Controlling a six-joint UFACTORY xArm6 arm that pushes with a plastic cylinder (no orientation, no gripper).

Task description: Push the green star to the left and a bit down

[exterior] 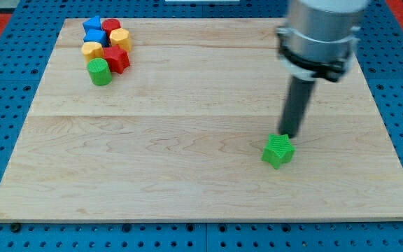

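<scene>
Green star-shaped block: my tip touching upper-right edge. No claw fitted, state untellable. Step: contact made; next, push leftward, slightly down.

One raised front view, angled down, whole board

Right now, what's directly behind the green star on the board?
Behind the green star, toward the view's top, my tip stands right at its upper-right edge. The star may cover the tip's very end, so contact cannot be confirmed. Otherwise only bare board.
</scene>
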